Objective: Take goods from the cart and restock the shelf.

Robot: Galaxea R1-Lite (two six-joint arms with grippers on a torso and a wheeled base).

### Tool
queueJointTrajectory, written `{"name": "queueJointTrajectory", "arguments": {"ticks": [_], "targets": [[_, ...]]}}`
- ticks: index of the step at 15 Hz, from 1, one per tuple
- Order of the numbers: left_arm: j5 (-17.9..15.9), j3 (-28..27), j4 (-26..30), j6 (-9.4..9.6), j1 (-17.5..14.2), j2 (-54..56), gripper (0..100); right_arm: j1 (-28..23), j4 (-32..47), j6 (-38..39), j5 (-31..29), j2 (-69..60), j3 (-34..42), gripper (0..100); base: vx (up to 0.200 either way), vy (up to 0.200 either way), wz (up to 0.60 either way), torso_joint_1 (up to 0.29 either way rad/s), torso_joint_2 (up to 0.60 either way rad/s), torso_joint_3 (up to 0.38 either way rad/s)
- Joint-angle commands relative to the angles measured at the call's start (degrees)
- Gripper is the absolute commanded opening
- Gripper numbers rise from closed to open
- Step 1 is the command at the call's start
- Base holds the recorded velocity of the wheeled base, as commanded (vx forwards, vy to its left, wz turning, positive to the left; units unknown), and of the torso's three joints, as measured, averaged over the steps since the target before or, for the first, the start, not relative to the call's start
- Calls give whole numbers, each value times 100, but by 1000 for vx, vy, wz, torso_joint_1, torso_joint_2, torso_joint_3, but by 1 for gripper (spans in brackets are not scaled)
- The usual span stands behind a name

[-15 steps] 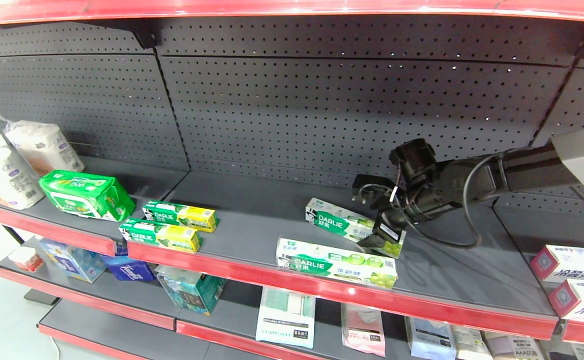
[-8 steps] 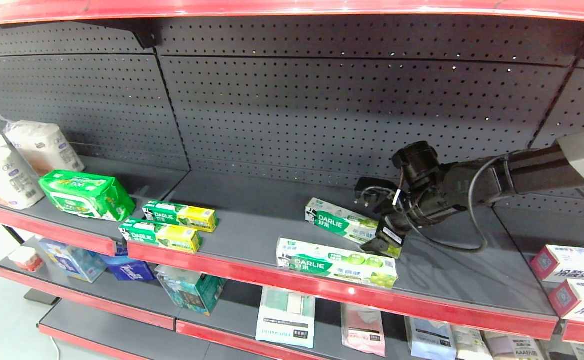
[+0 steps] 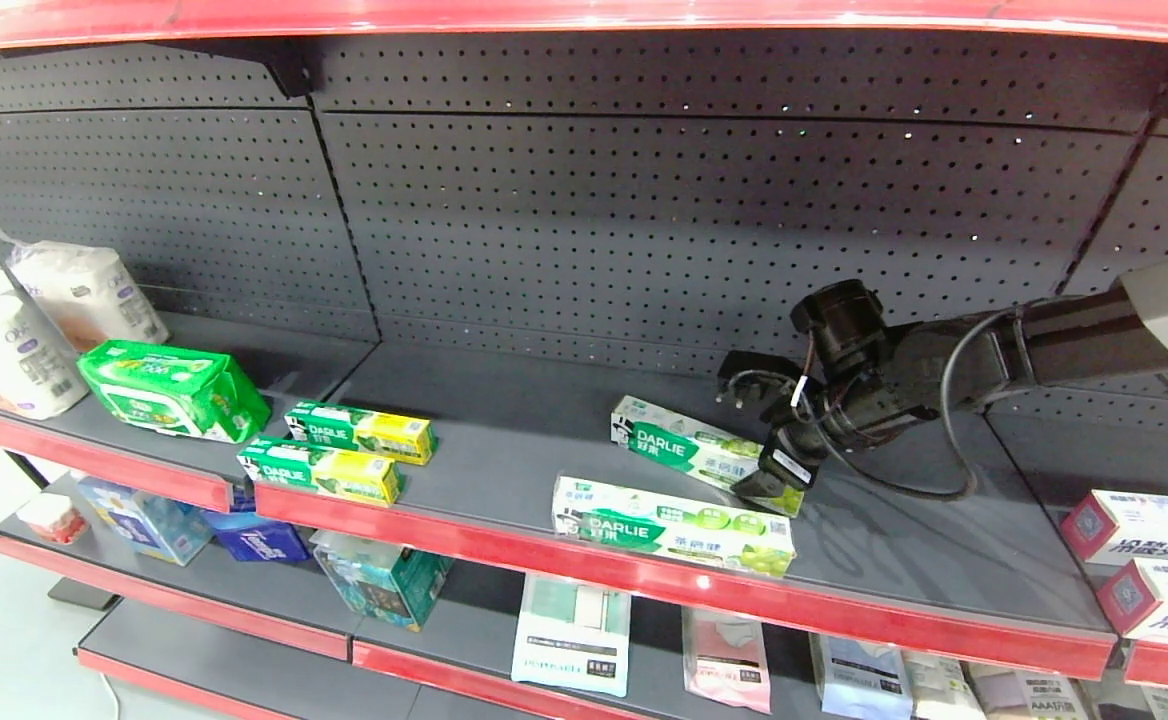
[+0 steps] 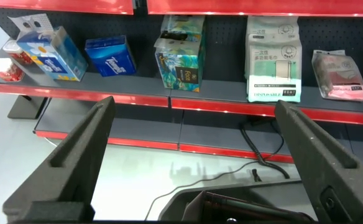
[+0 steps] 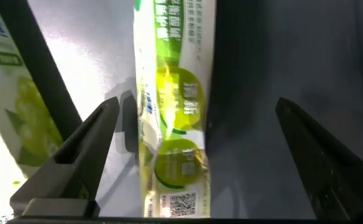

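Right gripper [image 3: 744, 440] sits low over the middle shelf [image 3: 504, 400], at the right end of the rear toothpaste box [image 3: 679, 445]. In the right wrist view its fingers [image 5: 76, 162] are spread wide, with that box [image 5: 175, 81] lying flat on the shelf between them. The gap is wider than the box. One finger is close to the box edge, contact cannot be told, and the box is not gripped.

A second toothpaste box [image 3: 674, 525] lies along the front lip of the shelf, just in front of the rear box and at an angle to it. Its corner shows at the edge of the right wrist view [image 5: 7, 118].

Left gripper [image 4: 194, 102] is wide open and holds nothing. It faces the lower shelves, where tissue packs [image 4: 110, 56], a teal carton [image 4: 181, 53] and a white bag [image 4: 273, 59] stand.

Also on the middle shelf:
- Two small green-yellow boxes [image 3: 359, 432] lie near the left front.
- A green wipes pack [image 3: 174, 388] is further left.
- White paper packs [image 3: 89, 290] are beyond the wipes pack.
- Red-white boxes [image 3: 1144, 528] lie at the right, well apart from the toothpaste.
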State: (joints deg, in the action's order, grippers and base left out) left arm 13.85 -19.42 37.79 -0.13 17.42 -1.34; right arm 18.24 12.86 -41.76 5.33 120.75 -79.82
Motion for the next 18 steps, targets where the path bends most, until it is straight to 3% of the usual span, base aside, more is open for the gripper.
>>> {"name": "queueJointTrajectory", "arguments": {"ticks": [1,18], "targets": [[4,0,0,-13,-2,2,100,-22,-3,2,-49,1,-16,100,0,0,0,0,0,0],[13,0,0,-13,-2,11,100,-312,-3,-7,-234,-25,20,100,0,0,0,0,0,0]]}}
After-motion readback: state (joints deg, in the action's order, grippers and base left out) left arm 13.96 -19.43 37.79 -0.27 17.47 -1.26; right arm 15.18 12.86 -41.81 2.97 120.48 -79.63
